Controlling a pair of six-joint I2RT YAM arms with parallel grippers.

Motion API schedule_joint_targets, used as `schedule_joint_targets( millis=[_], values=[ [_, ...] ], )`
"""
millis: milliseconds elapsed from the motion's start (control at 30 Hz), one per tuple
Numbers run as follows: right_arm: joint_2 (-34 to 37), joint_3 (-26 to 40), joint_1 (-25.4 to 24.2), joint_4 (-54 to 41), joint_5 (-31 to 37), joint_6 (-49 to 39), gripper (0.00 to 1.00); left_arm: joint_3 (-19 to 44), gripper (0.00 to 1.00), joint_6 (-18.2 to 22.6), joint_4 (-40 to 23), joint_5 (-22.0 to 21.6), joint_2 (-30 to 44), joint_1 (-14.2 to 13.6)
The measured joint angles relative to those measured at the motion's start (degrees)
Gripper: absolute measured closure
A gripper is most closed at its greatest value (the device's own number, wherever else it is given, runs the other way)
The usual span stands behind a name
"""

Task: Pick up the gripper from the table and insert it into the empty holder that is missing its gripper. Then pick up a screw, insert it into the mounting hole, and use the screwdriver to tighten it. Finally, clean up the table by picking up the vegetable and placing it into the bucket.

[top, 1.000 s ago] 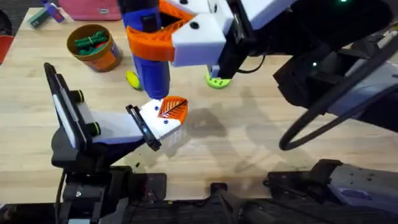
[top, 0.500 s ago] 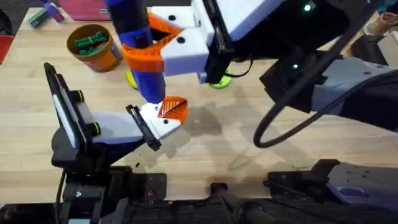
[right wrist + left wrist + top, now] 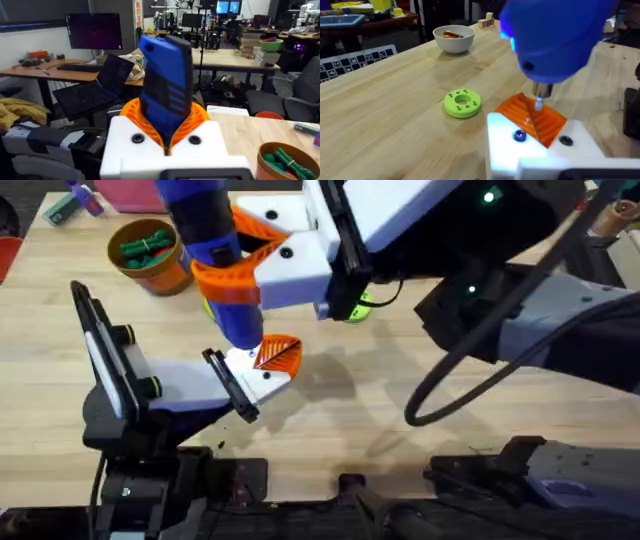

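The screwdriver, long axis near vertical, is clamped in the right gripper; its silver tip points down at the orange finger on the white holder directly beneath, at the left arm's tip. Whether the tip touches cannot be told; the left gripper is shut.

Overhead looks down; both wrist cameras closely share the screwdriver

No readable text, labels, numbers; screens in right wrist view perhaps too blurred.
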Motion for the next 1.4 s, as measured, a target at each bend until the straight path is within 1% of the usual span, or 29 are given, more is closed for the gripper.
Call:
schedule_joint_targets(
  millis=[533,1100,1400],
  values=[
    [0.55,0.00,0.76,-0.28,-0.02,-2.62,0.976,0.00,0.991,0.00,0.01,0.00,0.00,0.00],
    [0.98,0.00,0.76,-0.72,-0.02,-2.84,0.976,0.00,0.991,0.00,0.01,0.00,-0.01,0.00],
    [3.01,0.00,0.76,-0.77,-0.17,-2.84,0.976,0.00,0.991,0.00,-0.01,0.00,-0.01,0.00]
  ],
)
